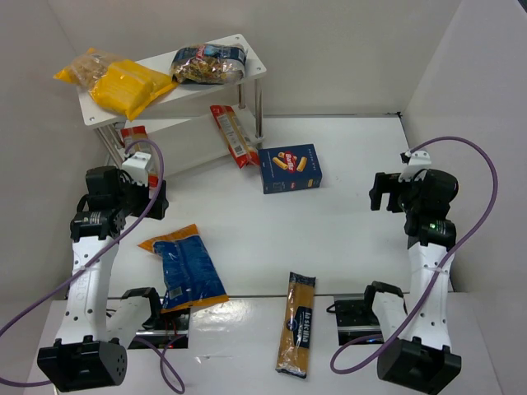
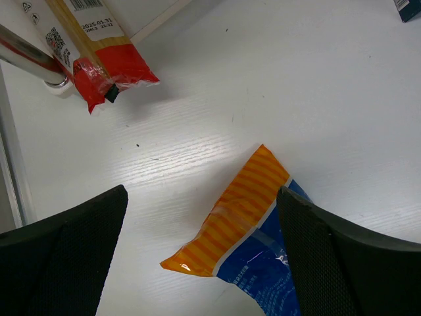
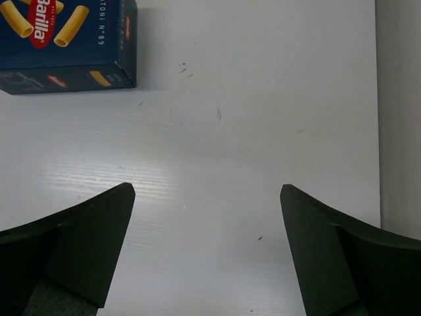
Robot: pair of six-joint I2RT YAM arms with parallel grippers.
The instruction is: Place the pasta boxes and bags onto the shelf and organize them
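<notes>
Some bags [image 1: 123, 82] already sit atop the shelf [image 1: 247, 49], while the box [image 1: 290, 168], blue bag [image 1: 185, 267] and spaghetti [image 1: 297, 323] lie on the counter [image 1: 354, 239], a red pack [image 1: 233, 136] leans against the shelf, and the left tool [image 2: 200, 194] and right tool [image 3: 207, 191] gape wide, empty.

Yellow plastic pasta bags [image 1: 123, 84] are seen atop the white two-tier shelf [image 1: 251, 59]; a flat dark-blue carton [image 1: 290, 168] is seen lying nearby.

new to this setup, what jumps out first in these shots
The bright yellow bags on the top board of the white shelf at far left catch the eye first. Next, the dark-blue box lies mid-table, and a blue bag with an orange end lies nearer, on the left.
</notes>
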